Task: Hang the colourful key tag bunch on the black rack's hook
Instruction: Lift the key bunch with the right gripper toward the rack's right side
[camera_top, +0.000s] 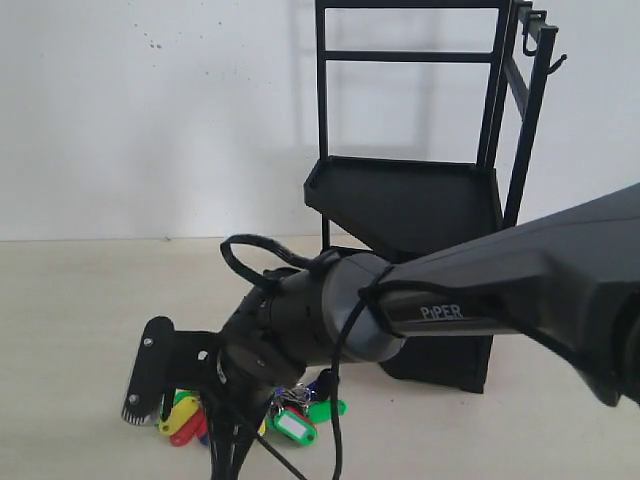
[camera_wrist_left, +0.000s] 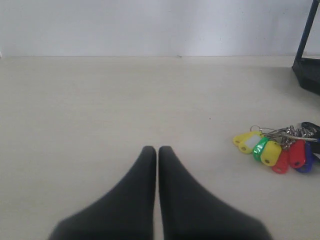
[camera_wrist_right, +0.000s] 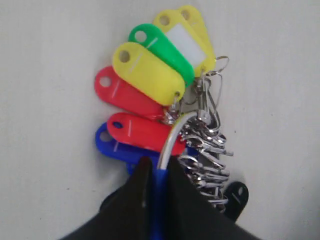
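Fingers of the right gripper stand almost together, with only a thin slot between them. This slot is filled by the blue loop of the key tag bunch. So this gripper is closed on the loop, at the end of the bunch where the metal rings gather. The bunch itself lies flat on the pale table. Its yellow, green, red and blue tags spread like a fan away from the fingertips, and a black tag shows beside the rings.

The left gripper is well above the table. Its fingers are pressed together tip to tip and grip nothing. The bunch lies apart from it on the same surface and does not touch it.

In the exterior view the right arm reaches across from the right side to the lower left and covers the middle of the bunch. Only some green, yellow and red tags show under the arm.

Farther back, the black rack stands upright before the white wall, behind the bunch and to its right. The hook is a thin prong with an upturned tip. It sits high at the rack's upper right corner, well apart from the bunch on the table.
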